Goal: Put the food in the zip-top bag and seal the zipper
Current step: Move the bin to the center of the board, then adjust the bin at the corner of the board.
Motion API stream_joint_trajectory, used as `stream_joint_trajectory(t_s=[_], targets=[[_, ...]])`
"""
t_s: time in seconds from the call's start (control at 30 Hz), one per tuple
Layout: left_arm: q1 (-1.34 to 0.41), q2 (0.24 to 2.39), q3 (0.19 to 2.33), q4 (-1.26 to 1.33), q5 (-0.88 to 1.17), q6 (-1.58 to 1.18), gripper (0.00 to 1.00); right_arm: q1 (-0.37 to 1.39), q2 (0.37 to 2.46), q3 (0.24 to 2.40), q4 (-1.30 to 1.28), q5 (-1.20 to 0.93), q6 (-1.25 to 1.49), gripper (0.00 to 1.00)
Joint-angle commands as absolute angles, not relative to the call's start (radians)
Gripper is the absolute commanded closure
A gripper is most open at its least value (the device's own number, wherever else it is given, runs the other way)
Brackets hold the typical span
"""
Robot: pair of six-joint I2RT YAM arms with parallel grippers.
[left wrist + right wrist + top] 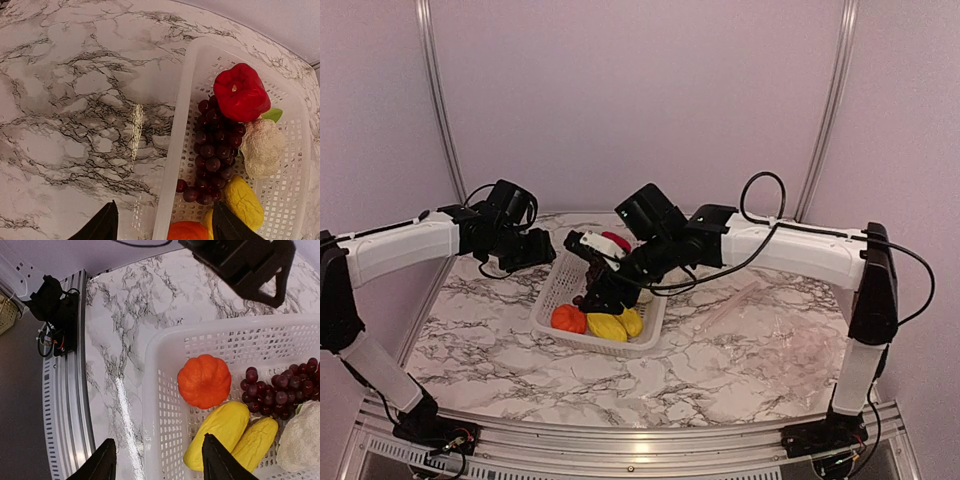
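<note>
Evidently all the food (215,145) sits in the white basket (150,390), and the zip-top bag (775,325) lies flat on the worktop (520,370) to its right. Left tool (165,227) and right tool (160,465) both stand apart, empty. Best centre the right one squarely over the orange fruit (204,381) before closing.

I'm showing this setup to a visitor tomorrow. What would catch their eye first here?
The white basket mid-table, bright with a red pepper, an orange fruit, yellow corn pieces and dark grapes. To its right a clear bag lies on the marble table, nearly invisible.
</note>
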State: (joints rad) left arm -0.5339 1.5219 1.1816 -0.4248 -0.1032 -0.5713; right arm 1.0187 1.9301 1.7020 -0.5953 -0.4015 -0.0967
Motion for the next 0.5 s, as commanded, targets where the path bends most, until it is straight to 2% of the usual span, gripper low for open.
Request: stream_joint_trajectory(t_s=[0.0,0.37,0.47], targets=[[-0.535,1.621,1.250,-0.450,-0.063,-0.569,0.38,0.938,1.758,1.570,-0.471,-0.398,0.018,0.44],[-0.538,1.815,1.362,-0.505,-0.083,-0.549,0.54,0.728,1.455,1.260,-0.424,-0.157,0.185,0.44],[-0.538,1.834,1.375,-0.510,-0.088,-0.558,0.63,0.681,1.391,1.180,-0.429,-0.098,0.208,0.45]])
